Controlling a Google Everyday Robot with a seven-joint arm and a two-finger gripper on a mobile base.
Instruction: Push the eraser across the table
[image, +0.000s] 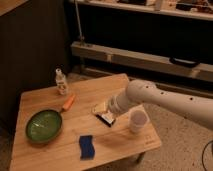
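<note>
The eraser (105, 119) is a small dark bar with a pale top, lying near the middle of the light wooden table (45, 99). My gripper (106, 111) is at the end of the white arm (150, 97) that reaches in from the right. It is well above the table, over the eraser's far side and not touching it. A pale yellowish piece (98, 107) shows just left of the gripper tip.
A white cup (137, 121) stands just right of the eraser near the table's right edge. A blue sponge-like block (87, 146) lies at the front. A green frying pan with an orange handle and a small bottle (60, 82) are on the left.
</note>
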